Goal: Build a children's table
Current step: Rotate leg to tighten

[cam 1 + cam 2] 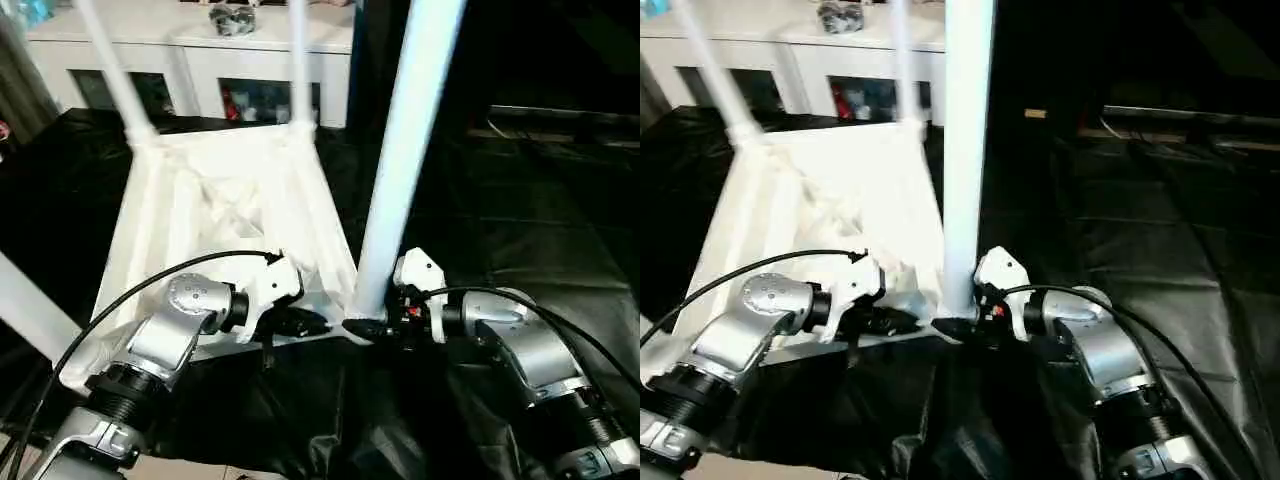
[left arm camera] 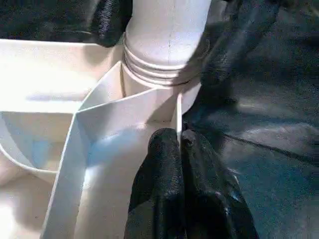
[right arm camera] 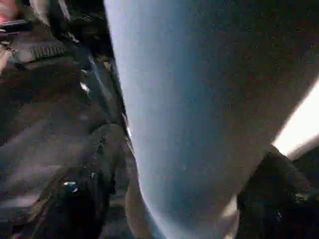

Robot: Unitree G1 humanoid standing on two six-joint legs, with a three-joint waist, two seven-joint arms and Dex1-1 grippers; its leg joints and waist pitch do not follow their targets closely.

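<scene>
The white table top lies upside down on black cloth, its ribbed underside facing up. Two legs stand in the far corner sockets. A third leg stands upright in the near right socket. My right gripper is shut around this leg's base, and in the right wrist view the leg sits between the fingers. My left gripper is shut on the top's near rim beside that corner, its fingertips pinching the thin wall. A fourth leg slants at the near left.
A white cabinet with glass doors stands behind the table top, with a dark object on it. Black cloth covers the work surface to the right, where a long dark bar lies at the back.
</scene>
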